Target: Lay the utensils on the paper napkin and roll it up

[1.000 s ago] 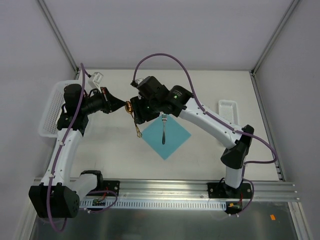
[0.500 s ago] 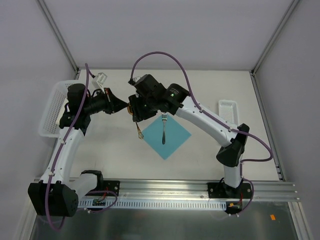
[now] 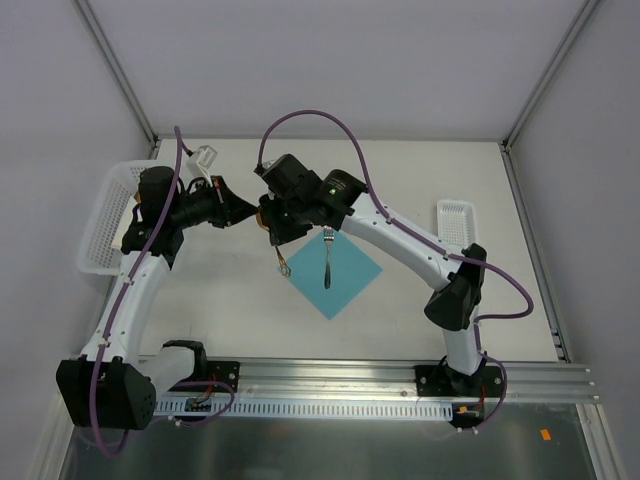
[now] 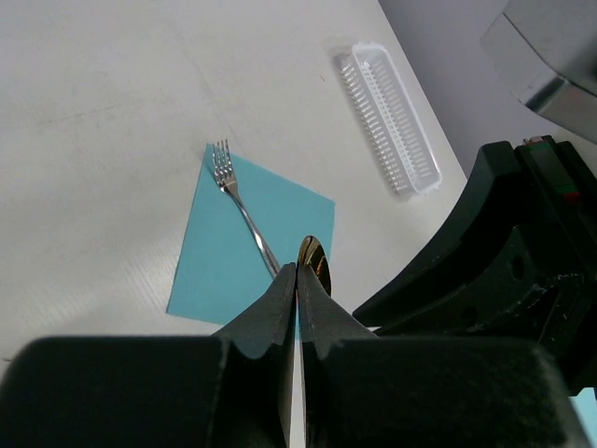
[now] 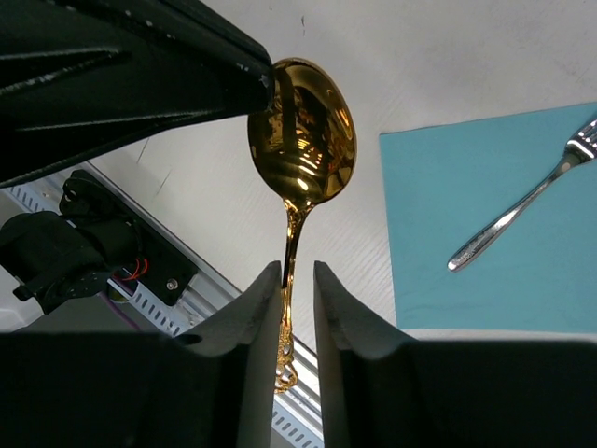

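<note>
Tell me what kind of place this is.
Probably a robotics lab test cell: a left arm and right arm bolted to an aluminium rail, plain white panels around the table, and staged props, a turquoise napkin, fork and gold spoon.

The white table (image 3: 420, 180) carries the turquoise paper napkin (image 3: 350, 275) and a small white tray (image 3: 456, 222).

Bright, even light; spoon (image 5: 303, 131) glares; foreground soft.

Prob. robot lab: alu frame (image 3: 116, 68), bare white walls (image 3: 350, 60)
</note>
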Action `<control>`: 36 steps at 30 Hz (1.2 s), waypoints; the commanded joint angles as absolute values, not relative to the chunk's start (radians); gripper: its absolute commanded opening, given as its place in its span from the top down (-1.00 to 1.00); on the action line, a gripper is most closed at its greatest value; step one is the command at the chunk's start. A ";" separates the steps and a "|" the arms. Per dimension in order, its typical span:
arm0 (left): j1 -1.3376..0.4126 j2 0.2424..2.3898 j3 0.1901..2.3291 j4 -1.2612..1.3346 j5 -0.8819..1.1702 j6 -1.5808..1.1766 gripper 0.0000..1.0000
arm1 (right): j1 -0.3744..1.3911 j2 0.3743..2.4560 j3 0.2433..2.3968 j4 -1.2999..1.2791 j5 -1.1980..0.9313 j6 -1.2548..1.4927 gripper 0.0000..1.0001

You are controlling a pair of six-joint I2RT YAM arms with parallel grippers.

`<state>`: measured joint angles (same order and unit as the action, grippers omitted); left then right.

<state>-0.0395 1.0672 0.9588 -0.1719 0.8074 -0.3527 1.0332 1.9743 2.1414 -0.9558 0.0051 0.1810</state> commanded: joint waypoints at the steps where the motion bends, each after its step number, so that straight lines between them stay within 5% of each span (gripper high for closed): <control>1: -0.048 1.068 0.991 -0.155 0.807 -0.336 1.00 | 1.039 1.977 2.186 -0.971 0.025 0.187 0.57; 6: -0.051 1.072 0.991 -0.155 0.799 -0.336 1.00 | 1.040 1.986 2.184 -0.969 0.014 0.186 1.00; 11: -0.051 1.078 0.996 -0.155 0.787 -0.340 1.00 | 1.035 1.956 2.154 -0.953 0.029 0.186 1.00; 14: -0.040 1.080 1.003 -0.163 0.735 -0.354 -0.10 | 1.002 1.921 2.064 -0.928 0.043 0.222 1.00; 15: -0.016 1.081 1.018 -0.167 0.726 -0.360 -0.80 | 0.987 1.877 1.963 -0.886 0.046 0.236 1.00; 16: -0.006 1.083 1.028 -0.175 0.713 -0.370 -0.97 | 0.953 1.846 1.900 -0.856 0.046 0.247 1.00; 26: 0.160 1.054 1.025 -0.230 0.689 -0.365 -0.97 | 0.767 1.600 1.286 -0.523 0.063 0.388 1.00; 36: 0.175 1.046 0.966 -0.249 0.594 -0.414 -0.97 | 0.738 1.759 1.236 -0.336 0.041 0.426 1.00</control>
<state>0.1654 1.0641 0.9718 -0.2466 0.6147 -0.4038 0.7452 1.7187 1.2430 -0.4461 0.0422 0.3912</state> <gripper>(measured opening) 0.985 0.016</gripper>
